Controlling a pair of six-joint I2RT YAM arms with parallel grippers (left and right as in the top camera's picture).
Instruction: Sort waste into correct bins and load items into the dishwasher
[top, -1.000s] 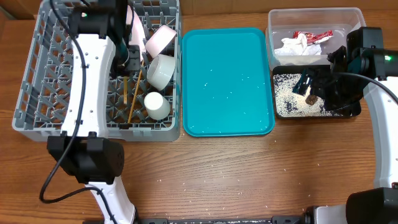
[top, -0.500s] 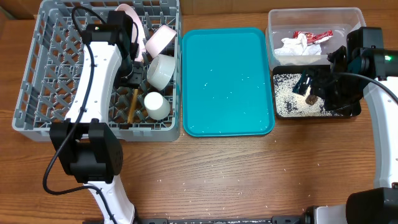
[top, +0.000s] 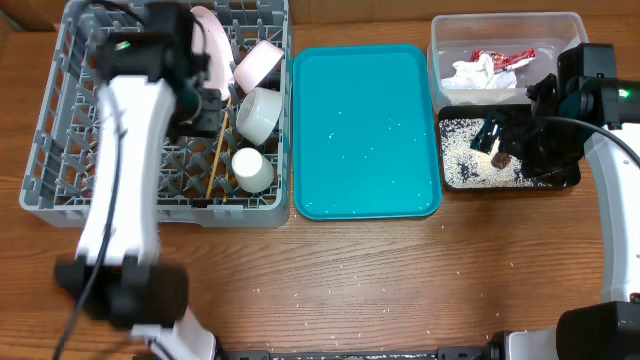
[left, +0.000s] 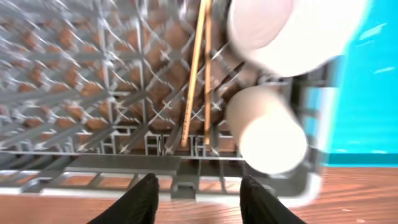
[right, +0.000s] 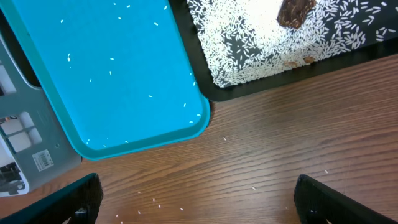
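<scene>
**Left arm, dish rack.** The left claw (left: 200, 193) stands released and carries nothing. It is positioned over the dish rack (top: 45, 130). The chopsticks (left: 196, 68) lie on the rack lattice directly ahead of the claw. Their long axis runs away from it, nearly in line with the gap between the fingers. The left arm is the nearer one; the right arm is well apart, across the teal tray (top: 365, 130).

**Obstructions.** The cup (left: 270, 134) lies just beside the chopsticks on the tray side. A bowl (top: 260, 112) sits above the cup. Upright pegs surround both. In the overhead view the left arm is blurred.

**Right arm, bins.** The right claw (right: 199, 205) is spread wide and empty, near the black tray (top: 510, 186), which holds rice (top: 462, 160) and the brown lump (right: 295, 11). The red wrapper (top: 503, 57) and napkin (top: 475, 75) lie in the clear tub (top: 500, 25).

**Assessment.** Work appears still under way. Stray grains lie on the teal tray and the table (top: 400, 290).
</scene>
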